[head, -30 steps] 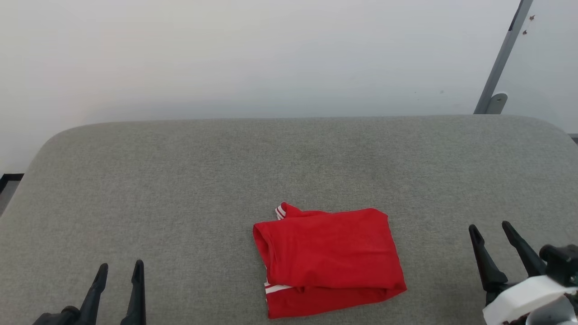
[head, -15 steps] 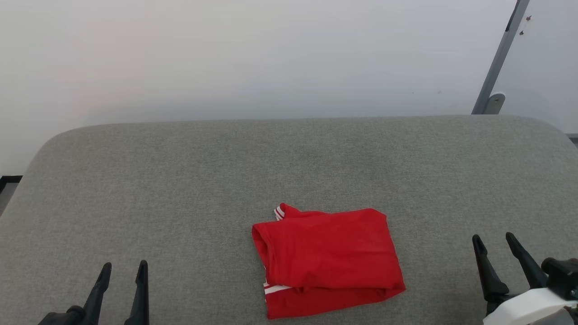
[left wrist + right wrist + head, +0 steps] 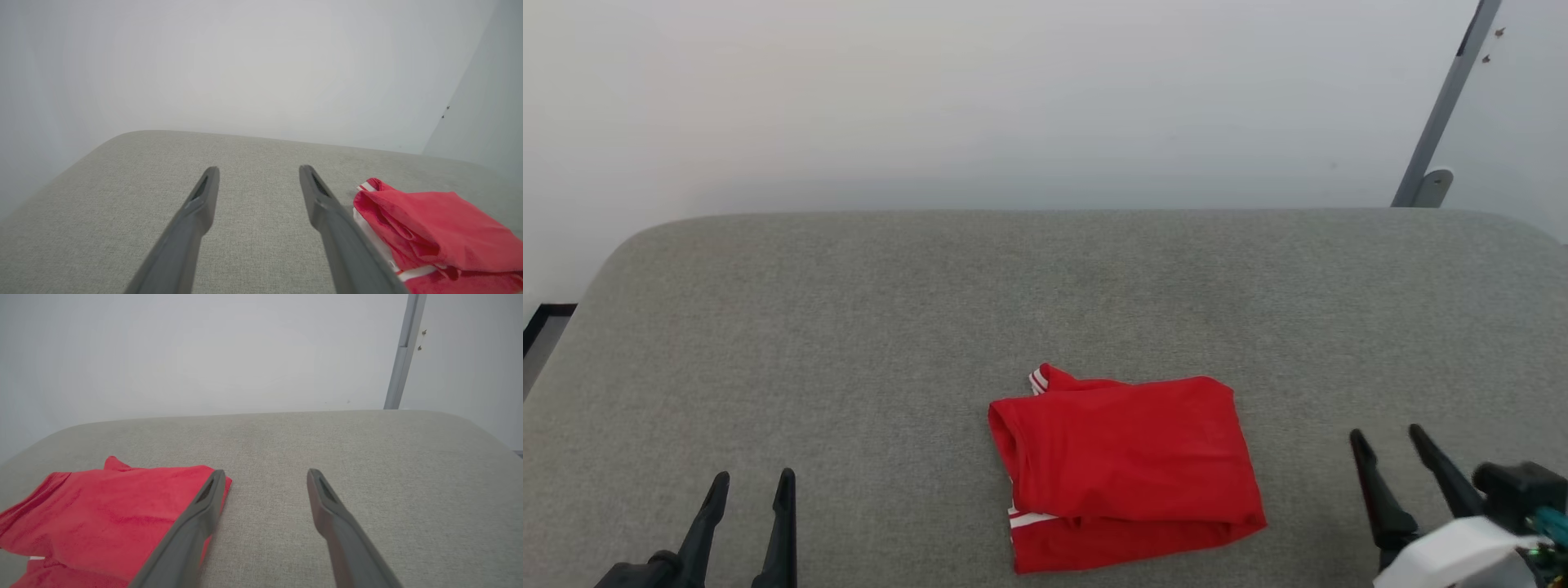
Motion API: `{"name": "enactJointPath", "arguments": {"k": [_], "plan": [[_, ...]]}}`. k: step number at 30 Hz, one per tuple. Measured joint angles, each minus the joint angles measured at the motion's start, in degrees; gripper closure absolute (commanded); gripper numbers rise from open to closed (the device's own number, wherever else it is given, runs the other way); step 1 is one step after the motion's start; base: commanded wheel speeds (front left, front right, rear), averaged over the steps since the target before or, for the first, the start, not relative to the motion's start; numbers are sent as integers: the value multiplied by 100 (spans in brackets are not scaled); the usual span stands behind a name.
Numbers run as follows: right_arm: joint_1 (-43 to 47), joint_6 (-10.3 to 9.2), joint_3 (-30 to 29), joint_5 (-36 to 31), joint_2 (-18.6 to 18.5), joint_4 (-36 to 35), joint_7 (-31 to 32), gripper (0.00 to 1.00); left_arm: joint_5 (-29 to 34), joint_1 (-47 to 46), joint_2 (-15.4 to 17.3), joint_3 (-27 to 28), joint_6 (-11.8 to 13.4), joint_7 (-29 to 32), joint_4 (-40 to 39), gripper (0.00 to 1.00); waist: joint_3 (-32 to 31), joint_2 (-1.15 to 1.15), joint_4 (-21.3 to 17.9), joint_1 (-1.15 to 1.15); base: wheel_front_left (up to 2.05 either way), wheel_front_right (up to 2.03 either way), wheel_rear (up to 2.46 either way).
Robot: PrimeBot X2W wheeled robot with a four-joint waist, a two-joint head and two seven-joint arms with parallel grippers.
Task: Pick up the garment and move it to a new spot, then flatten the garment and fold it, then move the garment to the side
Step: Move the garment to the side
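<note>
Lately right gripper sank lower right, left gripper idle; fingers spread, empty; garment folded; side-move remains.

No text, label, brand, number or sign can be read anywhere in these views, whether on the red T-shirt, the grey surface, or the wall behind.
</note>
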Motion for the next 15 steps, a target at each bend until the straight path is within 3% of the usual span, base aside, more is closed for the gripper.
{"name": "enactJointPath", "arguments": {"k": [7, 15], "plan": [[-426, 0, 389, 307, -140, 30, 979, 0, -15, -24, -7, -26, 0, 0, -19, 0, 103, 0, 149, 0, 0, 0, 0], [-1007, 0, 845, 1007, -552, 221, 2838, 0, -101, -135, -25, -152, 0, 0, 41, 0, 256, 0, 486, 0, 0, 0, 0]]}}
